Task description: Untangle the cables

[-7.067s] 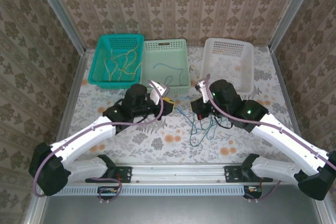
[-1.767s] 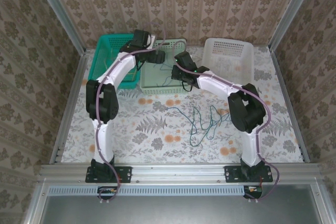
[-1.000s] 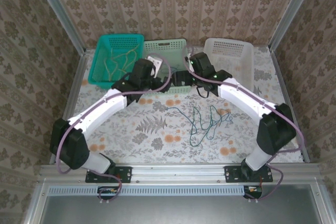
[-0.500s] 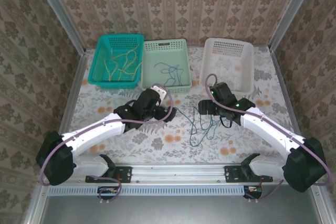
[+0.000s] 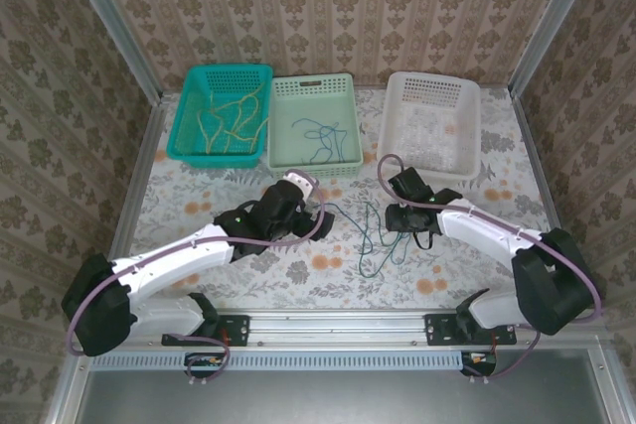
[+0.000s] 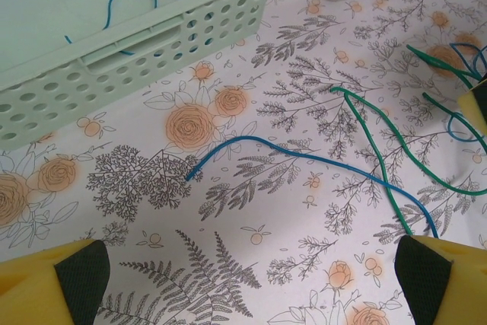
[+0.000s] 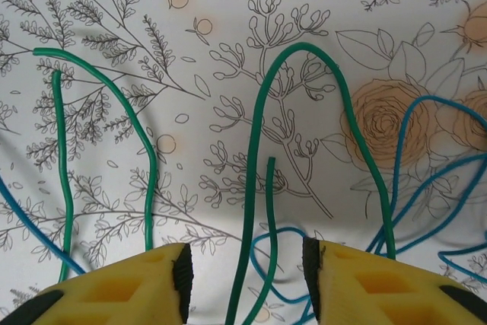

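Green floppy wire (image 7: 255,188) sat between the jaws of your half-open right gripper (image 7: 245,260), lined up for a pinch, while your wide-open left gripper (image 6: 251,264) hovered over the thin blue wire (image 6: 251,139).

No legible text, no labels, brands, numbers or signs

At the far side of my flowered tablecloth (image 5: 298,270) three stand in a row: teal basket (image 5: 231,69) left, pale green basket (image 5: 314,78) just beside it, white basket (image 5: 433,75) apart; patterned wallpaper (image 5: 328,7) behind
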### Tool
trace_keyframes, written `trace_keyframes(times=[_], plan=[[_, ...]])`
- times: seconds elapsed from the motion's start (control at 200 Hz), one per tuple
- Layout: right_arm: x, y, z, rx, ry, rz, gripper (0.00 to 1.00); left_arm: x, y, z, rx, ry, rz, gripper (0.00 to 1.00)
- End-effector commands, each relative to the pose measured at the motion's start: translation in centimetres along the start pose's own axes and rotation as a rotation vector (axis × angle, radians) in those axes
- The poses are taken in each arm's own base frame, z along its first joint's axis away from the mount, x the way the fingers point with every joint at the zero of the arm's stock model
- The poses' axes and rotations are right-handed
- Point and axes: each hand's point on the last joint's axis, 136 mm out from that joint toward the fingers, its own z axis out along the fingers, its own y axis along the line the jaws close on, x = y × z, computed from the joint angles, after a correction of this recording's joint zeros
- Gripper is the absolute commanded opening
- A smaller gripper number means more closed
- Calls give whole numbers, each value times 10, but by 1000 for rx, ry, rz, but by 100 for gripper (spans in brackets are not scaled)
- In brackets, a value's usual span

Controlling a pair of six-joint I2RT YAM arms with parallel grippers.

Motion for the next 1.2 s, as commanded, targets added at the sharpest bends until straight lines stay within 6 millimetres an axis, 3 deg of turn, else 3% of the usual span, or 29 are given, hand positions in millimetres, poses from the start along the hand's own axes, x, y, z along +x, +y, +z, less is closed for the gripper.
trace_keyframes(times=[0.0,0.115,0.3,0.72,0.91,1.195], plan=[[-2,-2,13,21,10,-20,42,-1,3,-3,-16,-22,-26,100],[-4,0,20,28,29,-30,34,0,4,-4,-19,-19,-23,100],[-16,7,1,-22,-40,-16,0,2,6,-4,-29,-19,-23,100],[-50,21,-95,-151,-216,-34,0,7,-1,13,-10,17,-44,100],[-62,5,-117,-49,-252,-84,0,6,-1,11,-11,12,-46,100],[-101,-13,-141,4,-373,-53,0,10,-3,12,-7,24,-43,100]])
